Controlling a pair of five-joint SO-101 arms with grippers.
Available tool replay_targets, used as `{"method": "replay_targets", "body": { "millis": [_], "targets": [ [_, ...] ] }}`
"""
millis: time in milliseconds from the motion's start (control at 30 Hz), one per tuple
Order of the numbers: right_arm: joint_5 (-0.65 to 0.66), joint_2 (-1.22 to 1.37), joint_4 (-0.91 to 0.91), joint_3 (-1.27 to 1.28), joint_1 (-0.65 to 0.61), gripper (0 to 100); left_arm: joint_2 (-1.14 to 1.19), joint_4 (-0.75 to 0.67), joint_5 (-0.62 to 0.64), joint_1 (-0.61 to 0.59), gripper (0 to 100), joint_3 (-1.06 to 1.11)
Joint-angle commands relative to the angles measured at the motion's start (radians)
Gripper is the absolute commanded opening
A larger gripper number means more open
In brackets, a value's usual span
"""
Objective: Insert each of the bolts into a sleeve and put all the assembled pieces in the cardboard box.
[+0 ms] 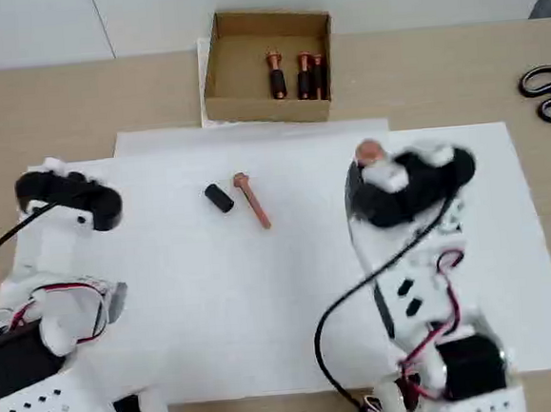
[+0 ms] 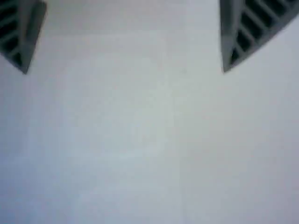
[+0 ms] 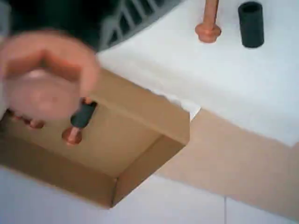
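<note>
from where i stand, the box (image 1: 268,109) sits past the far edge of the paper (image 1: 265,312) with three finished pieces (image 1: 299,75) lying side by side in it. the right gripper (image 1: 372,160) hangs over the paper's far edge, near the box but not above it, closed on a held bolt (image 1: 368,150) whose copper head points up. i can't tell whether a sleeve is on its shank. one loose bolt (image 1: 252,200) and one black sleeve (image 1: 220,198) lie just beside each other mid-paper, apart, not touching. the left gripper (image 2: 126,70) is spread wide over bare paper at the far left, holding nothing. the bolt looks like stiff, light metal, smooth and round, so i'd expect it to roll off a nudge and slip in a loose pinch. best taken across the shank close under the head, leaving the tip free. the sleeve looks light too, maybe a bit grippier, and should be held around its middle, the open end clear.
</note>
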Motion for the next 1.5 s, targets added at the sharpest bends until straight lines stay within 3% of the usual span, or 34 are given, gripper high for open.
{"method": "replay_targets", "body": {
  "millis": [0,267,367,733,1200,1467],
  "targets": [
    [0.009,0.374,-0.002,-0.430,0.010,0.4,-0.014,0.006,-0.005,-0.057,25,-0.047],
    [-0.002,1.029,-0.019,-0.988,0.010,0.4,-0.014,0.008,-0.008,-0.226,25,-0.045],
    [-0.043,1.254,-0.104,-1.138,0.012,0.4,-0.014,0.008,-0.008,-0.273,25,-0.045],
    [-0.048,1.936,-0.401,-1.525,0.021,0.4,-0.014,0.043,-0.006,-0.279,25,-0.045],
    [-0.048,2.272,-0.441,-1.708,0.022,1.4,-0.015,0.078,-0.005,-0.278,25,-0.048],
    [-0.046,2.276,-0.435,-1.708,0.018,19.3,-0.015,0.078,-0.006,-0.278,25,-0.045]
  ]
}}
